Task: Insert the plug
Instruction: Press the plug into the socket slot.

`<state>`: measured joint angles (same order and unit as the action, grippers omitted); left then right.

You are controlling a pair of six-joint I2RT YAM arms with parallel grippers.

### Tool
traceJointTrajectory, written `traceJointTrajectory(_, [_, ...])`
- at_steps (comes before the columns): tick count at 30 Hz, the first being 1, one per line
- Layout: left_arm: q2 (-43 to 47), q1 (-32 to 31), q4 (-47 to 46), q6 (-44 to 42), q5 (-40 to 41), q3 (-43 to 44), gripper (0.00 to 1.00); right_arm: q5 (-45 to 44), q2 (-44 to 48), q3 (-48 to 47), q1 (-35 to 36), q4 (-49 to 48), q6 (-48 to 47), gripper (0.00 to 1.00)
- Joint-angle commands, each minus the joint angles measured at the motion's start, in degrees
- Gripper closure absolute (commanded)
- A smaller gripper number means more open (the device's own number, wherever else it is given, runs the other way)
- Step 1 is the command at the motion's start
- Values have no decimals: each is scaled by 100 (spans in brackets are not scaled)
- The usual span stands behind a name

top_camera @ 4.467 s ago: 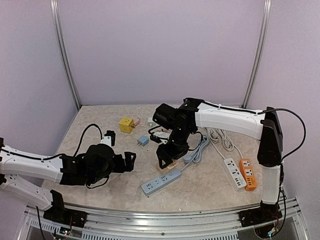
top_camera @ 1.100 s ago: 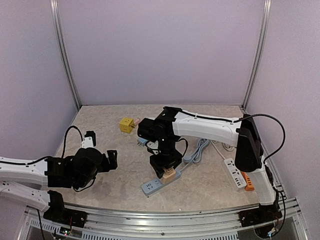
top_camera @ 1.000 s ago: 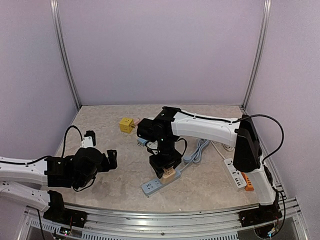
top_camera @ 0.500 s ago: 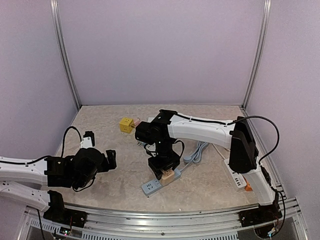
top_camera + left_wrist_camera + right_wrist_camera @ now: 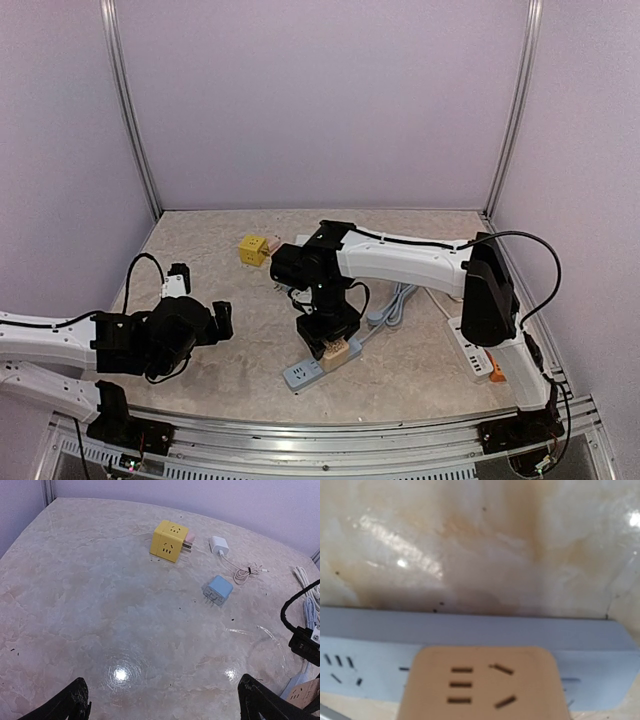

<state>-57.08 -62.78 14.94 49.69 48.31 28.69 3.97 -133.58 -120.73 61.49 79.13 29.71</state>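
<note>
right gripper (image 5: 330, 338) is holding still, clamping tan plug (image 5: 482, 682) over power strip (image 5: 370, 635); next is needing prong alignment, straight push. left gripper (image 5: 165, 709) is idling wide apart.

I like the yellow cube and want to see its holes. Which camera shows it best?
The left wrist camera: the yellow cube sits big and clear, socket holes showing, a pink plug at its side. The top camera shows it tiny and far away. The right wrist camera doesn't show it.

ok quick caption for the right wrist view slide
The tan adapter poised over the blue-grey power strip on the marble table.
</note>
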Motion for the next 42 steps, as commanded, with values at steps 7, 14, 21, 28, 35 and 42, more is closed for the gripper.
traceJointTrajectory(7, [-169,-40,222,51,31,317,1,-460,-597,462,33,-567,-170,89])
traceJointTrajectory(14, [-397,-37,254,110,-14,489,1,-548,-474,448,39,-714,-202,68])
traceJointTrajectory(21, [-632,-33,334,177,-52,650,1,-640,-383,380,27,-775,-262,56])
traceJointTrajectory(28, [-723,-33,341,173,-59,746,1,-751,-383,96,3,-758,-317,37])
traceJointTrajectory(35, [-836,-36,358,154,-59,837,1,-846,-355,-100,-40,-734,-342,28])
traceJointTrajectory(42, [-916,-39,385,153,-63,907,1,-993,-153,-232,-84,-711,-346,22])
